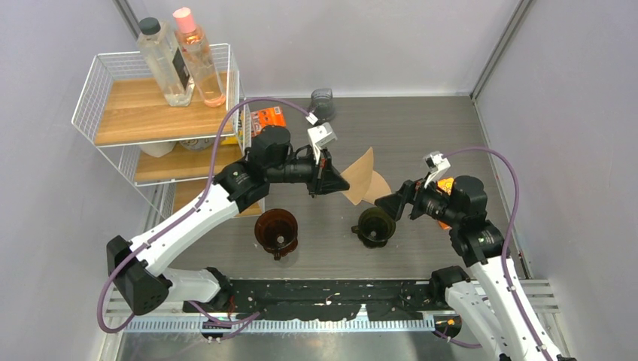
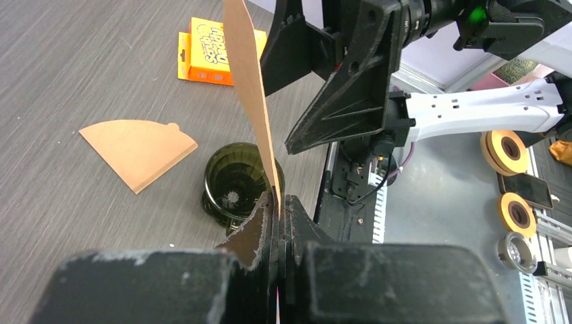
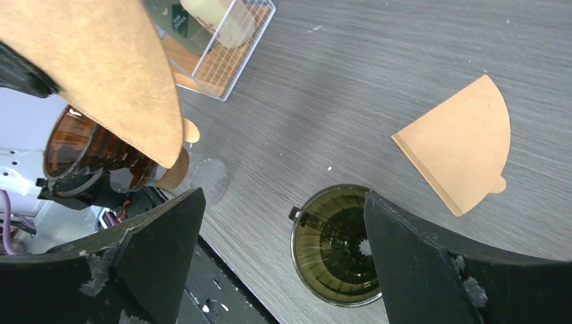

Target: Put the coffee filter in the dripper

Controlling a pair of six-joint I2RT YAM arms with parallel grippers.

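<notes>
The rack stands at 10 o'clock on the desk. Its top shelf carries a clear bottle and a pink bottle, upright and side by side, and the shelf below holds a pale object. A grey cup stands at 12 o'clock, with an orange packet lying flat between it and the rack. The amber dripper sits at 7 o'clock near the arm bases. The dark dripper sits to its right, well apart, and its ribbed inner wall and bottom hole are visible from above. The left gripper has its jaws pressed together on the pointed corner of the filter, holding it clear of the desk, at 11 o'clock from the dark dripper. In the left wrist view the filter stands edge-on and upright above the pinch point. A second filter lies flat on the desk just beyond the dark dripper. The right gripper hangs over the dark dripper with its jaws spread wide and nothing between them. The desk is dark grey with a wood-grain finish. Pale grey walls enclose it on three sides.
</notes>
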